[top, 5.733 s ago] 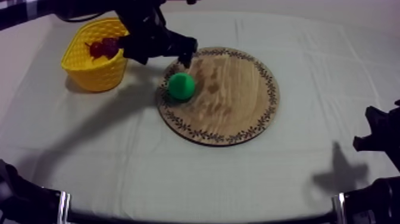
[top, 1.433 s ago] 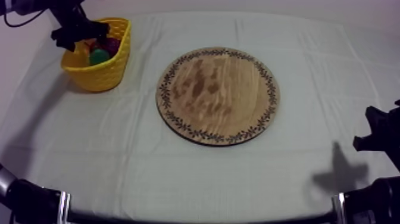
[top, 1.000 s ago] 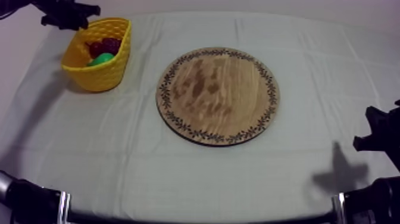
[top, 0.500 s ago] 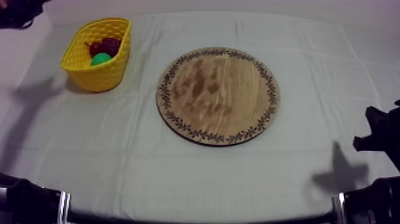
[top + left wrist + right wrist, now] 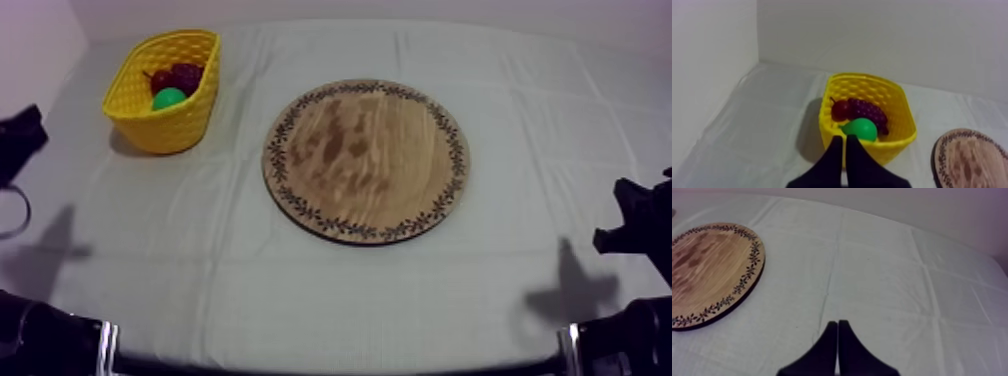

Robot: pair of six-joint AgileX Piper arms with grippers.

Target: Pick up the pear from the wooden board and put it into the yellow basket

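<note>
1. Showing the left gripper (image 5: 843, 139) as two matte black fingers (image 5: 833, 159), lying together in a narrow wedge and widening toward the base.
2. Showing the right gripper (image 5: 837, 323) in the same black, the same slim wedge with a thin seam down its middle.
3. Appearing in the top view as blocky black shapes: left arm (image 5: 18, 140), right arm (image 5: 635, 225).
4. Carrying pale silvery bands (image 5: 108, 342) on the lowest black segments.

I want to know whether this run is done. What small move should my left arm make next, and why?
Probably just lower the left gripper to its resting place at the table's side. The pear lies in the yellow basket beside the bunch of grapes, the wooden board is bare, and the fingers lie together on nothing, short of the basket.
</note>
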